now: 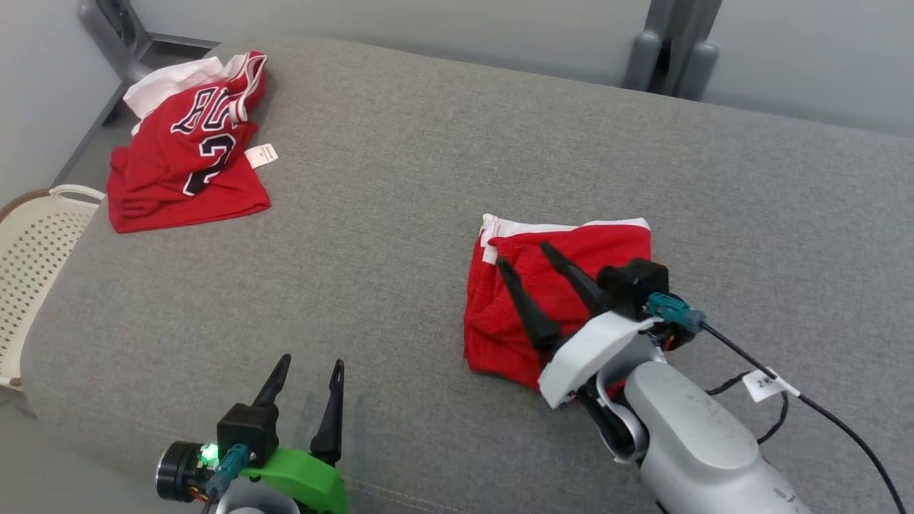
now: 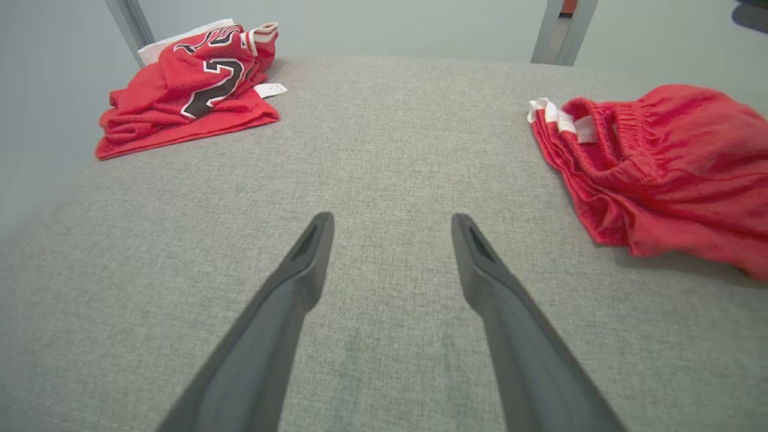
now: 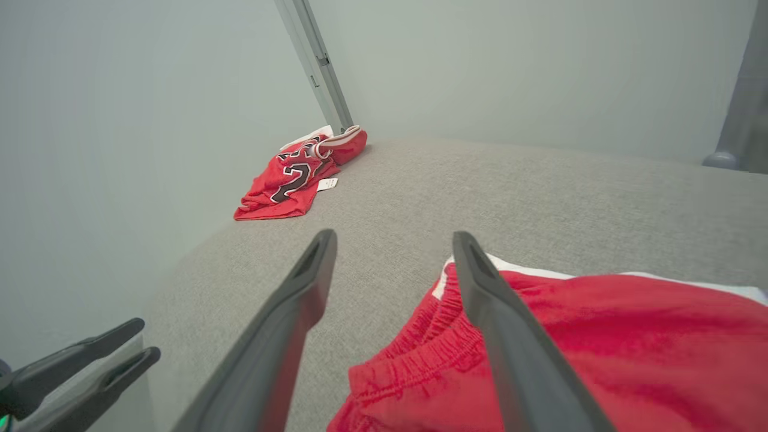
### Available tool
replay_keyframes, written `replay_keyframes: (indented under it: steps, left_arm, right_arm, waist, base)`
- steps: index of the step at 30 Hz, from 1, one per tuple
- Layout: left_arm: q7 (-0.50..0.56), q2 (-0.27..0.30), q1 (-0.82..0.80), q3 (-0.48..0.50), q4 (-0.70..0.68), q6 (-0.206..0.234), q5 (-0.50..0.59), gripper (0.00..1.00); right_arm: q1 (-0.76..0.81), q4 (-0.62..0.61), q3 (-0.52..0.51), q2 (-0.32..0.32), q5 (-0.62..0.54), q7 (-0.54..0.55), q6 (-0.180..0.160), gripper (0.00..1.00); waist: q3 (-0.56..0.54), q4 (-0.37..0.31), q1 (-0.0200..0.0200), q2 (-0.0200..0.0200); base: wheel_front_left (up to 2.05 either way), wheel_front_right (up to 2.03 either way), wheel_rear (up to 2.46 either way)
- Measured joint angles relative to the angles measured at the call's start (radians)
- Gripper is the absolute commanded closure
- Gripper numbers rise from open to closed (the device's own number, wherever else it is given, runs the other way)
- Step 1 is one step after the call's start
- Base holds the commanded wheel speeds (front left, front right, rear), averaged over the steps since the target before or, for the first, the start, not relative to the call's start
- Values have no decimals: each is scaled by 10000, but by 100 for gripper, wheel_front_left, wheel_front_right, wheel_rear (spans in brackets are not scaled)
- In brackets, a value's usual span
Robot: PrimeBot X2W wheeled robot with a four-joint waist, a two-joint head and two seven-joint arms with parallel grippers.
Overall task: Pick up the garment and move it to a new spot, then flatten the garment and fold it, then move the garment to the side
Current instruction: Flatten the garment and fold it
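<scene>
We note the folded red shorts right of centre on the grey cushion, right gripper jaws wide over them, holding nothing, left gripper jaws wide, empty, near the front edge; we advise a straight lift, lest a fingertip drag the fold.

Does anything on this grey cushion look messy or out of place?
The red jersey at the far left corner lies rumpled, its white label sticking out. The red shorts look folded, though loosely.
</scene>
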Motion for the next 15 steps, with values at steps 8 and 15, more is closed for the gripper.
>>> replay_keyframes:
  steps: [8, 15]
  left_arm:
    - [0, -8, -128, 61, -343, 284, 69, 0]
    - [0, 8, 52, 483, -385, 420, 295, 0]
  right_arm:
    - [1326, -790, -3335, -46, -2546, 0, -2, 0]
    - [2462, -1208, -4577, -50, -3298, 0, -2, 0]
  waist:
    - [-36, -961, 0, 0]
    - [-207, -1793, 0, 0]
  base:
    - [0, 0, 0]
    - [0, 0, 0]
